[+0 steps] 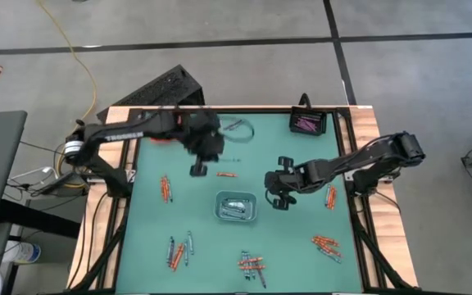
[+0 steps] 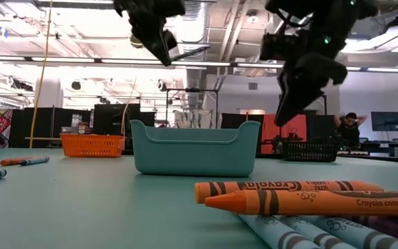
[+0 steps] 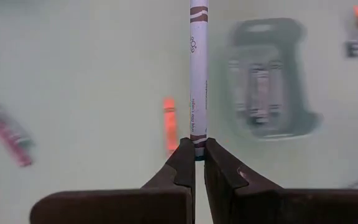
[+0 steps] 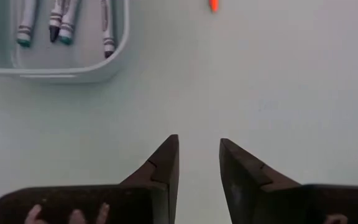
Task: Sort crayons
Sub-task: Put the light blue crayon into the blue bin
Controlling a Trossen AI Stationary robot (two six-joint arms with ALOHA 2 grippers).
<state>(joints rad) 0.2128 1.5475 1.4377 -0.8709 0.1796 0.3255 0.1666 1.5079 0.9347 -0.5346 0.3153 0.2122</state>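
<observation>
High view: left gripper (image 1: 197,170), at 10 o'clock from the grey tray (image 1: 237,206), is clamped on a grey-blue crayon (image 3: 198,74). Right gripper (image 1: 279,197), at 3 o'clock beside the tray, stands parted and empty. Loose crayons (image 1: 252,265) lie at 6 o'clock.

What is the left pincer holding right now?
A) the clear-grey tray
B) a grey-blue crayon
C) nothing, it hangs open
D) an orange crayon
B: in the left wrist view the left pincer is shut on the end of a grey-blue crayon that points away from it above the table, while the clear-grey tray sits on the mat beyond.
</observation>
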